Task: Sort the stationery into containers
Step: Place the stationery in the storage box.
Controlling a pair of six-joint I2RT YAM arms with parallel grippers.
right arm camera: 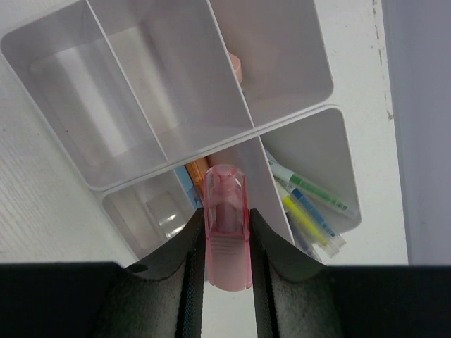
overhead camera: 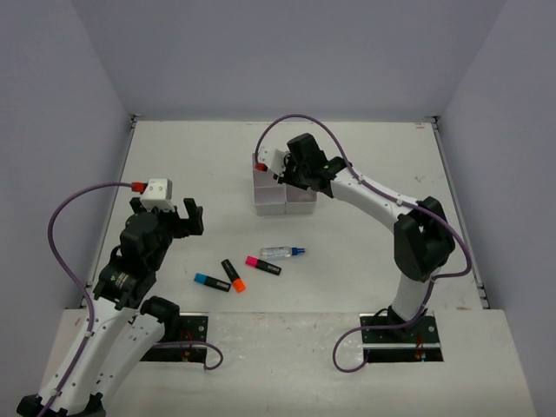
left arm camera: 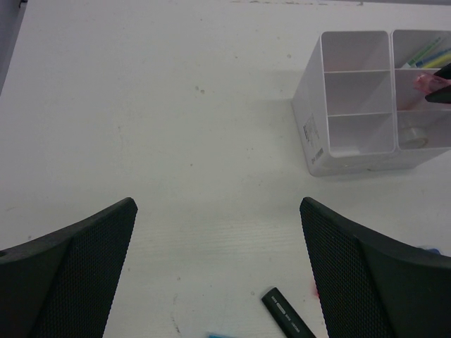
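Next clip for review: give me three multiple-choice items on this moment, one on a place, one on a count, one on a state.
1. The right gripper is:
A) above the organiser tray
B) above the loose highlighters
C) beside the left arm's base

2. Items lying loose on the table in the top view:
A) two
B) four
C) seven

3. The left gripper is:
A) shut on a highlighter
B) open and empty
C) shut on nothing

Key:
1 A: its wrist view looks down into the compartments, with a pink translucent item clamped in it.
2 B: they are the blue-ended highlighter, orange-ended highlighter, pink-ended highlighter and blue-capped glue pen.
3 B: its fingers stand wide apart with nothing held between them.
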